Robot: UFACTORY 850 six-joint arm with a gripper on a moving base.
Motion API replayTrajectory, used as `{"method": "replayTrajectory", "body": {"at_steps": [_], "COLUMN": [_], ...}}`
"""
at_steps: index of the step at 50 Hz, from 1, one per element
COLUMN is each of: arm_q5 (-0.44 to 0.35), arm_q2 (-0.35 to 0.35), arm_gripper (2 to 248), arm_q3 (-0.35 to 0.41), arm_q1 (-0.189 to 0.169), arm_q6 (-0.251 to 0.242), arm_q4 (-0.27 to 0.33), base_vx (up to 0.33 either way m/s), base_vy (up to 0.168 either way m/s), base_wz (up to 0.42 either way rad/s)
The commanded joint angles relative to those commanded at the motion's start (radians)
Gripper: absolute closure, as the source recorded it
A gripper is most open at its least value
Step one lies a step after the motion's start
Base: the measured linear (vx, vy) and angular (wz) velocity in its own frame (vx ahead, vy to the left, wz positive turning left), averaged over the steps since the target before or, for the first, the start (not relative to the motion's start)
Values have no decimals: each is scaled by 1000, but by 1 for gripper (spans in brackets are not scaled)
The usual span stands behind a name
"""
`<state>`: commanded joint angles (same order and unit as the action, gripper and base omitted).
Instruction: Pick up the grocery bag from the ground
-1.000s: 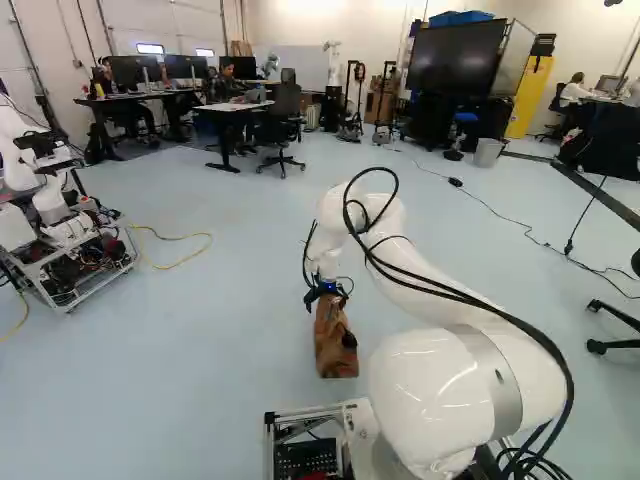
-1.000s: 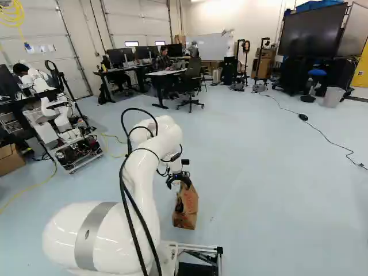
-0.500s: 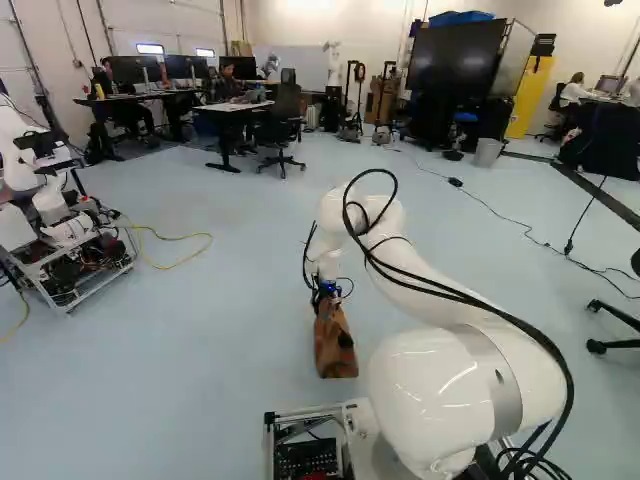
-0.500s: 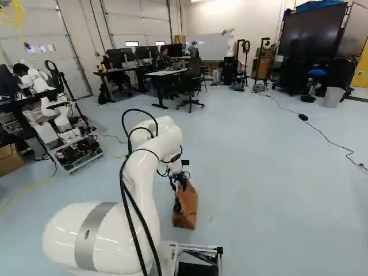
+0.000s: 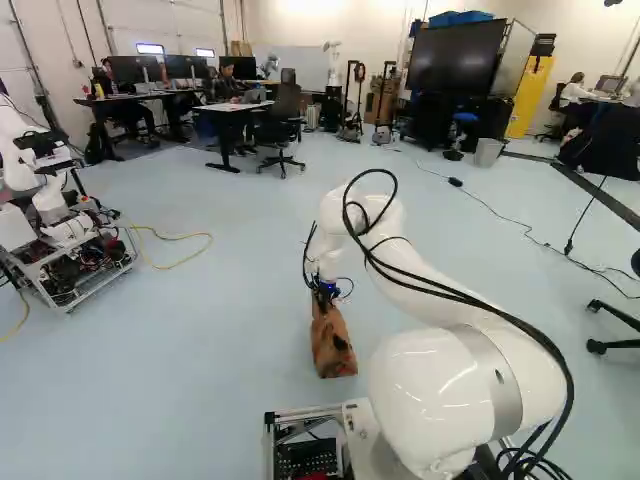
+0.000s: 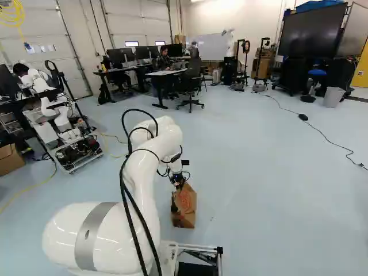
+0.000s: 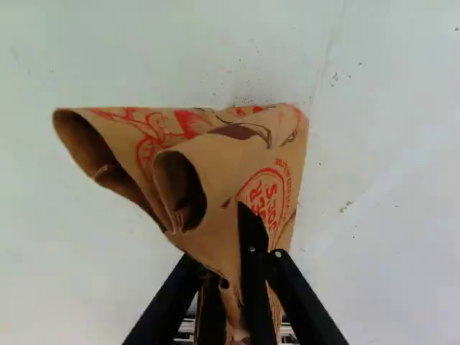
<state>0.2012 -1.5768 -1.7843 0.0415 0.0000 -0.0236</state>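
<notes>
Paper bag pinched by its top, lift still to come

The bag [image 7: 223, 169] stands on the floor [image 5: 230, 330], leaning a little, near twelve o'clock from the base. The gripper [image 7: 226, 284] is over it, its fingers closed on the bunched paper of the mouth; the folds hide part of the contact, so how deep the bite goes I can't be sure. Two loops of the mouth gape loose ahead of the fingers.

That lopsided hold is where I'd expect trouble. With only a gathered patch of rim taken, a heavy load could tear the paper or draw it out from between the fingers. The free side could sag as the weight comes on, tipping the bag and letting things spill through the gaping mouth. A fast lift would make either worse and set the bag swinging back at the arm [image 5: 420, 285]. A slow, straight rise seems right, with a check once the bottom clears.

Farther out, another robot [image 5: 65, 240] stands at ten o'clock, with a yellow cord [image 5: 185, 238] lying beside it. A chair [image 5: 283, 125] is near twelve and a bin [image 5: 488, 152] at one, all well apart from the bag and unlikely to hinder the lift.
</notes>
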Motion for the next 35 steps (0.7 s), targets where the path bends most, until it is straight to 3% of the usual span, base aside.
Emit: {"method": "replayTrajectory", "body": {"at_steps": [14,35], "arm_q5": [0,-35], "arm_q2": [76,251], "arm_gripper": [225,225], "arm_q3": [78,292], "arm_q1": [0,5], "arm_q6": [0,0], "arm_q4": [0,0], "base_vx": [0,0], "base_vy": [0,0], "base_wz": [0,0]}}
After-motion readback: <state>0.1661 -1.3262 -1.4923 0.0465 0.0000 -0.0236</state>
